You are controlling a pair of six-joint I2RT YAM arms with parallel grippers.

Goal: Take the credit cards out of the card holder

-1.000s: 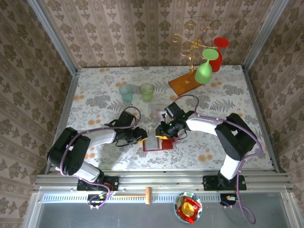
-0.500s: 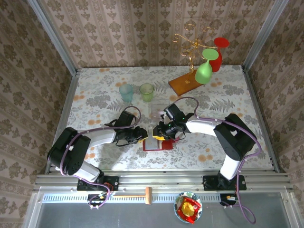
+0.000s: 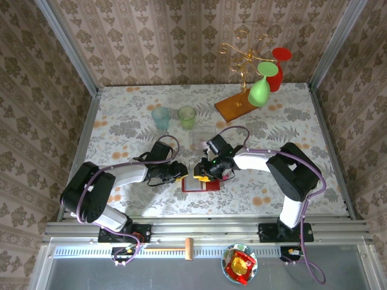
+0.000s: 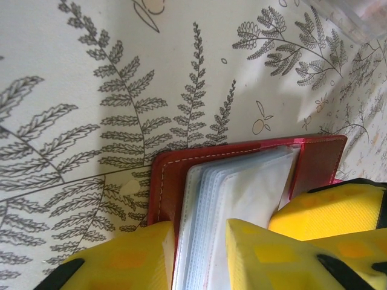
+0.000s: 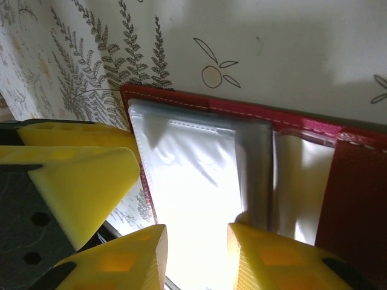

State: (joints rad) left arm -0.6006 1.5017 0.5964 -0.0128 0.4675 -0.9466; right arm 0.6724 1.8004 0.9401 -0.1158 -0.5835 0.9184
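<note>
The card holder (image 3: pixel 201 184) is a red bifold lying open on the flowered table between both arms. My left gripper (image 3: pixel 180 172) is at its left edge. In the left wrist view my left gripper (image 4: pixel 196 231) is part open at the card holder (image 4: pixel 166 181), one finger outside the red cover and the other on the stack of clear sleeves (image 4: pixel 242 193). My right gripper (image 3: pixel 204 173) hangs low over the holder's middle. In the right wrist view my right gripper (image 5: pixel 196 232) stands open over a glaring white sleeve (image 5: pixel 187 175). The credit cards are hidden inside the sleeves.
A pale blue cup (image 3: pixel 161 116) and a green cup (image 3: pixel 187 115) stand behind the holder, with a clear box (image 3: pixel 203 138) beside them. At the back right a wooden base (image 3: pixel 233 107) carries a gold rack with a green glass (image 3: pixel 260 89) and a red glass (image 3: pixel 277 69).
My right gripper has slid a little to the left over the open holder and its jaws have parted slightly. The left arm and the holder have stayed put.
</note>
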